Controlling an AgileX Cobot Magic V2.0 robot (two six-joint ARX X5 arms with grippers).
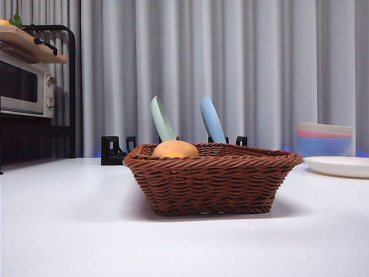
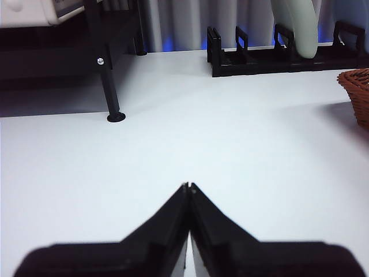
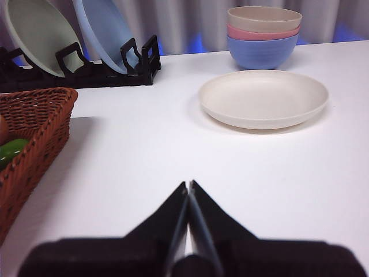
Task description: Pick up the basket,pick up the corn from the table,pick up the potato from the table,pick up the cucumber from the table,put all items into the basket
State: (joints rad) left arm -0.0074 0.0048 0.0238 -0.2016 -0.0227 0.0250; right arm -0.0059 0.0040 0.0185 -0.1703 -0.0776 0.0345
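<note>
We hold both grippers, left [image 2: 188, 187] and right [image 3: 188, 184], closed and empty, flanking the basket [image 1: 213, 179] with potato [image 1: 174, 149] and cucumber [image 3: 11, 150] inside.

Basket [image 1: 213, 182]: brown woven wicker, rough ribbed weave, braided rim. Potato [image 1: 175, 149] inside: smooth tan skin, matt. Cucumber [image 3: 11, 151]: glossy green, plastic look. Bench [image 1: 86, 231]: smooth white, slight sheen. Fingers [image 2: 202, 231] on both wrists: matt black plastic. Cream plate [image 3: 263, 98], right of frame: smooth, satin. Curtain [image 1: 230, 57] behind: grey cloth, pleated.

White table [image 1: 69, 231] (basket [image 1: 213, 179], plate [image 1: 340, 166])
</note>
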